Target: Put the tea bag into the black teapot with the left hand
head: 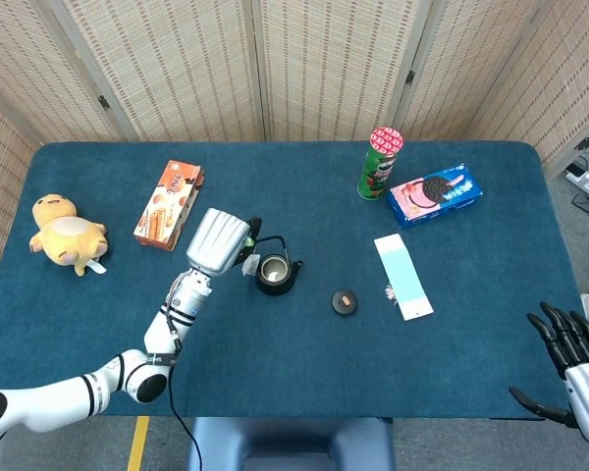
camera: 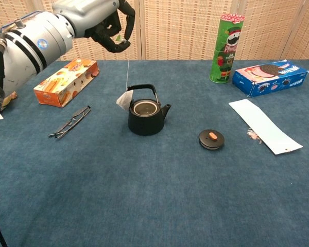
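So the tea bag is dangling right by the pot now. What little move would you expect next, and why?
Probably a small shift toward the robot's right, then down. The left hand pinches the string, and the tea bag hangs just left of the teapot, beside its handle rather than over the opening. The lid lies apart on the table, so the opening is free once the bag is over it.

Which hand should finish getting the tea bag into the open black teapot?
Left. The left hand already pinches the string, with the white tea bag hanging beside the black teapot. The right hand sits open at the table's near right corner.
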Action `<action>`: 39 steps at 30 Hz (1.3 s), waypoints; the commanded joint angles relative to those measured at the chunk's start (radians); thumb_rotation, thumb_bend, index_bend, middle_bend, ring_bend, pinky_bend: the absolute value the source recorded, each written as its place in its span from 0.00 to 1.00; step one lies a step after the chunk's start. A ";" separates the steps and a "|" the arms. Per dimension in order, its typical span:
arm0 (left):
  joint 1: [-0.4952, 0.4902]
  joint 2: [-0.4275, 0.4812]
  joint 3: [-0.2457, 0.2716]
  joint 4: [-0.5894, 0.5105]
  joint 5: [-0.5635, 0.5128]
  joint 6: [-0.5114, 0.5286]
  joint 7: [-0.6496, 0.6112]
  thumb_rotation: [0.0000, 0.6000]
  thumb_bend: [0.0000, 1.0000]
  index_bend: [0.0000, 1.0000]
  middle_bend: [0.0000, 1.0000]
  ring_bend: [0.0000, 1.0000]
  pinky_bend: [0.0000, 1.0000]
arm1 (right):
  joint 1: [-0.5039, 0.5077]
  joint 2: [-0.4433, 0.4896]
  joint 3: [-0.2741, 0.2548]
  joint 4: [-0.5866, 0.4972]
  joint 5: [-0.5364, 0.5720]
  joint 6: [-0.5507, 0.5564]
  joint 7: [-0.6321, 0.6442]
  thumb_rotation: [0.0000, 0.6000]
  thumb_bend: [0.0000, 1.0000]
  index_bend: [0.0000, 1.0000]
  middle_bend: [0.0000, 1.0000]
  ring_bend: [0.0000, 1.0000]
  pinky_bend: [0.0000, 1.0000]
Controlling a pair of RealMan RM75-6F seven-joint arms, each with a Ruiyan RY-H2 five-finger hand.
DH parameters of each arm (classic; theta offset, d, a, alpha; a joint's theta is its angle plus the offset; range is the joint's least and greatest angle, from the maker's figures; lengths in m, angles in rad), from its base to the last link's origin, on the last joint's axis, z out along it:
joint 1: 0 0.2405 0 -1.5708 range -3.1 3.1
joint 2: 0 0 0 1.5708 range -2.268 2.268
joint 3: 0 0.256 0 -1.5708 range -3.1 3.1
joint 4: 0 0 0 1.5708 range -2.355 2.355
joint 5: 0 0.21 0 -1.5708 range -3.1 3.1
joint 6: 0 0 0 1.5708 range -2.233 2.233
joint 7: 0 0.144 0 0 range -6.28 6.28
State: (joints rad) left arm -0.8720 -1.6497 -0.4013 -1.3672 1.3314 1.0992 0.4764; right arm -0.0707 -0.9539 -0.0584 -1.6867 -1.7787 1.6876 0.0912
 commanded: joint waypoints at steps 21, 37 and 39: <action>0.007 0.009 0.105 -0.037 -0.041 0.021 0.001 1.00 0.47 0.62 1.00 1.00 1.00 | -0.015 0.005 0.016 0.007 0.028 0.034 0.022 0.82 0.21 0.00 0.00 0.00 0.00; 0.197 -0.180 0.363 0.099 0.088 0.137 -0.312 1.00 0.47 0.62 1.00 1.00 1.00 | -0.016 0.001 0.008 0.011 0.003 0.034 0.010 0.82 0.21 0.00 0.00 0.00 0.00; 0.221 -0.196 0.386 0.120 0.104 0.150 -0.329 1.00 0.47 0.61 1.00 1.00 1.00 | -0.018 0.000 0.007 0.012 -0.001 0.038 0.010 0.82 0.21 0.00 0.00 0.00 0.00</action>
State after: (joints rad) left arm -0.6737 -1.8262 -0.0367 -1.2684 1.4161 1.2315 0.1682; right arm -0.0883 -0.9533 -0.0511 -1.6752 -1.7787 1.7249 0.1013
